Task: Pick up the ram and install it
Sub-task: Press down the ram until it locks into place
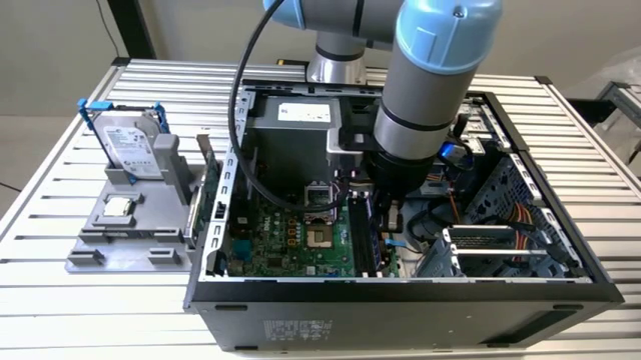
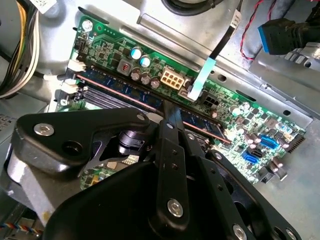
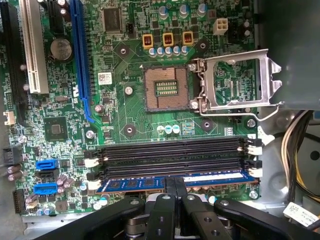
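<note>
Currently we note the gripper [image 3: 175, 186] closed on the ram [image 3: 210, 178], seated in the motherboard's [image 3: 130, 107] outermost slot.

Blue ram [image 3: 175, 181], green motherboard [image 3: 125, 107], black claw [image 3: 176, 192], black slots [image 3: 172, 152].

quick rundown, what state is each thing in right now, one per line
blue-green ram stick: lying along the outermost memory slot, gripper on its middle
black gripper: shut on the ram
three black memory slots: empty
square processor socket: empty, pins bare
metal socket retention frame: flipped open
black computer case: side panel off, on its side
silver hard drive: upright in the grey holder
</note>
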Available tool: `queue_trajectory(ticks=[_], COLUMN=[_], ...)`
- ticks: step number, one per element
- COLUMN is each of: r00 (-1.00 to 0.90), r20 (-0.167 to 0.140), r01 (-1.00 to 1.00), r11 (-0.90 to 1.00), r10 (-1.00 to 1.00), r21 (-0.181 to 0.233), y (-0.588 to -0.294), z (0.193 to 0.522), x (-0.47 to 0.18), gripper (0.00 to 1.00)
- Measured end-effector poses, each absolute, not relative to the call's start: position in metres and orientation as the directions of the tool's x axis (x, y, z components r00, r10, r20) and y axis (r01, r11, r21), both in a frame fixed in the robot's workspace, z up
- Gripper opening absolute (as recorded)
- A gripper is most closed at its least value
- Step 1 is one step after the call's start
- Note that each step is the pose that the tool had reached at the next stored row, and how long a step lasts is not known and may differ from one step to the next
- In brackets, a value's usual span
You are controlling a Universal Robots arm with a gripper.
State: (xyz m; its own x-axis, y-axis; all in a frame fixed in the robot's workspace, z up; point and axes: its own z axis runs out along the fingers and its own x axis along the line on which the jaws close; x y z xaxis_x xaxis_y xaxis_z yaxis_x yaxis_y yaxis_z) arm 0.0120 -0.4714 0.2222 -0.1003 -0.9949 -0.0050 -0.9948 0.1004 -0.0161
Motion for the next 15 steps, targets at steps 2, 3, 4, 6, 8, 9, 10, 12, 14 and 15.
queue_trajectory(ticks=[2,3,4,6,8,9,10,12,14,15], r00=[-0.1,-0.1,-0.1,-0.1,-0.1,-0.1,-0.1,-0.1,-0.1,-0.1], r20=[-0.005,-0.005,-0.005,-0.005,-0.005,-0.005,-0.005,-0.005,-0.005,-0.005], r01=[-0.995,-0.995,-0.995,-0.995,-0.995,-0.995,-0.995,-0.995,-0.995,-0.995], r11=[0.1,0.1,0.1,0.1,0.1,0.1,0.1,0.1,0.1,0.1], r10=[-0.995,-0.995,-0.995,-0.995,-0.995,-0.995,-0.995,-0.995,-0.995,-0.995], r21=[-0.016,-0.016,-0.016,-0.016,-0.016,-0.016,-0.016,-0.016,-0.016,-0.016], y=[-0.4713,-0.4713,-0.4712,-0.4713,-0.4714,-0.4714,-0.4713,-0.4712,-0.4712,-0.4712], z=[0.2212,0.2208,0.2202,0.2188,0.2174,0.2169,0.2169,0.2168,0.2168,0.2168], x=[0.012,0.012,0.012,0.012,0.012,0.012,0.012,0.012,0.012,0.012], gripper=[0.0,0.0,0.0,0.0,0.0,0.0,0.0,0.0,0.0,0.0])
